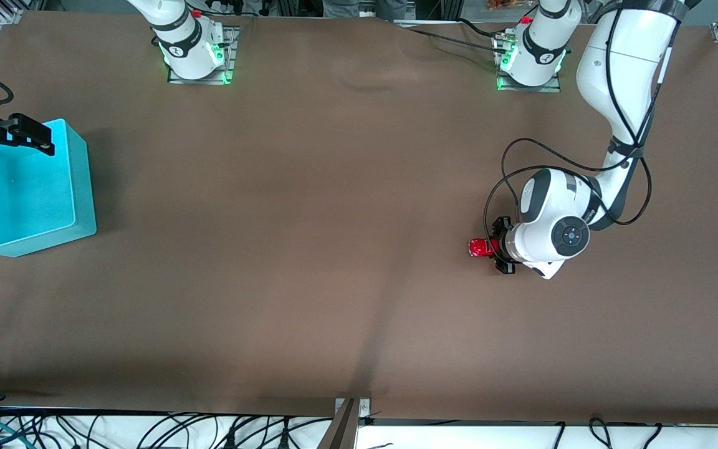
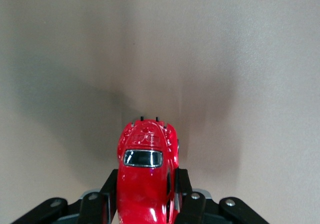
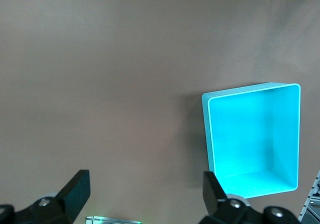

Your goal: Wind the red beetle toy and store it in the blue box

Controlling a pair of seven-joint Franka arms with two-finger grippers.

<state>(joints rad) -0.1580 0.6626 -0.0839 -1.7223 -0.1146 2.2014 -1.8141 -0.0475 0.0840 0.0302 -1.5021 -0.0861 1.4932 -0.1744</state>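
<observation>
Front view: left pincer [image 1: 490,248] around red beetle toy [image 1: 478,248].

Two Franka arms, glossy white shells with dark grey joint bands. Bases on metal plates, lit green at the rim, red button atop each. Left arm: black cable looped along its links, round dark cap with dark grey centre near the wrist. Grippers black, flat-fingered, silver screw heads at the knuckles.
</observation>
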